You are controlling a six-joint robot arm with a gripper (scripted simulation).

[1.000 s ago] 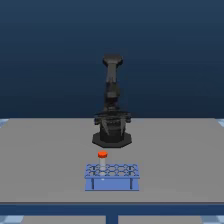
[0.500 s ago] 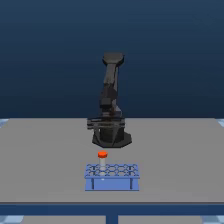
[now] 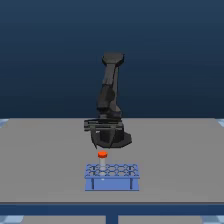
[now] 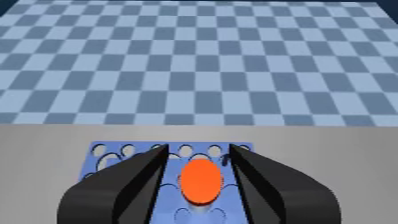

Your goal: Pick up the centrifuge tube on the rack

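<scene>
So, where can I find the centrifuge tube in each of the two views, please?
Exterior view: the centrifuge tube stands in the rack toward the exterior view's left end, orange-red cap up, just below the gripper.
Wrist view: only its cap shows clearly, an orange oval between the two dark fingers, over the rack's holes.
Shared landmark: the light-blue rack with its grid of round holes.

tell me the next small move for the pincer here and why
Probably lower straight down, then close. The wrist view shows the open pincer with a finger on either side of the centrifuge tube and its orange cap, while the exterior view shows it above the cap, with the tube upright in the rack.
</scene>
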